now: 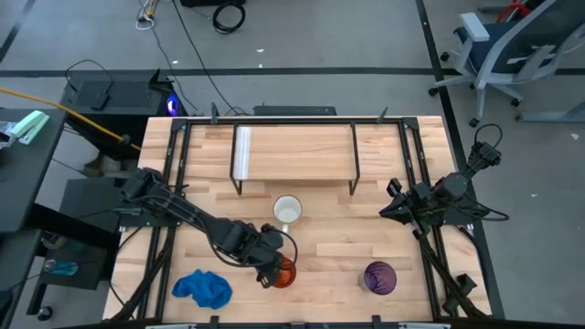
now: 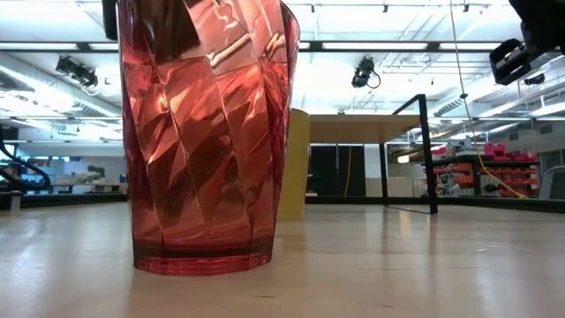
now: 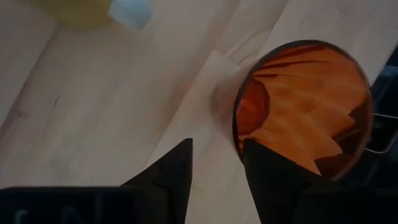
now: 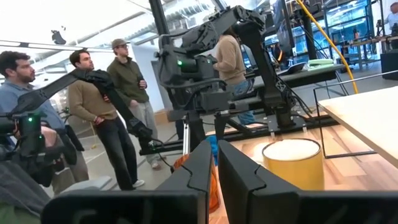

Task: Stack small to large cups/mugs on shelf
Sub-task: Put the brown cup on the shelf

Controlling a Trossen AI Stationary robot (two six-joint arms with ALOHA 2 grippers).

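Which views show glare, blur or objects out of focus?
Low view: the translucent orange-red faceted cup stands very near the lens, with bright glare streaks on its facets. Left wrist view: the dark fingers and the wooden tabletop look soft. Right wrist view: the yellow mug is slightly blurred.

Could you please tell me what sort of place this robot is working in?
Probably a robotics lab or workshop: a wooden table on a bare floor with trailing cables, an office chair nearby, and people standing watching among more equipment.
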